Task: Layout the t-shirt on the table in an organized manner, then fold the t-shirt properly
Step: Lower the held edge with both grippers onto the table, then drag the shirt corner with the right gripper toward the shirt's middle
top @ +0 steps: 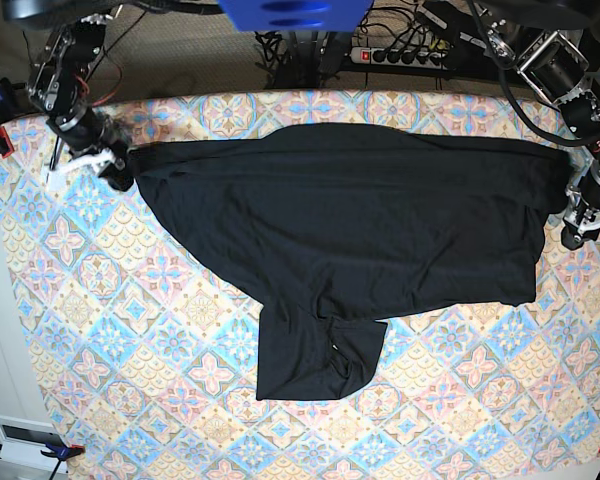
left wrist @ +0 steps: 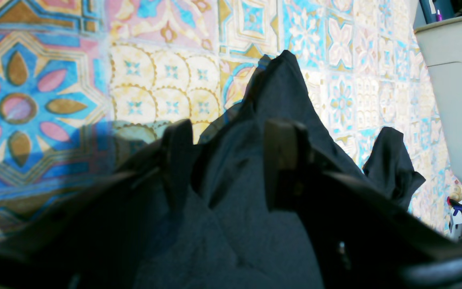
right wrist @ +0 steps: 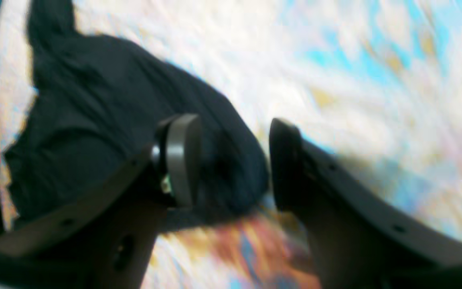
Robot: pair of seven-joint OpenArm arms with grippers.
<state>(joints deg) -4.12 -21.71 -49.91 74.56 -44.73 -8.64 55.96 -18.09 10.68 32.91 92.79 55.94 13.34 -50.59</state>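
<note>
A: So, where's the t-shirt [top: 360, 230]?

B: Spread across the far half of the tabletop [top: 130, 400], stretched between the two claws, with one sleeve trailing toward the near edge.

A: And the left claw [left wrist: 231, 160]?

B: Its fingers [left wrist: 283, 160] stand apart with black cloth bunched between them; a corner rises just beyond.

A: The right claw [right wrist: 233, 160]?

B: Spread too. That view is blurred, but the shirt's edge lies between and behind its fingers [right wrist: 181, 160]. I can't tell whether it pinches.
</note>
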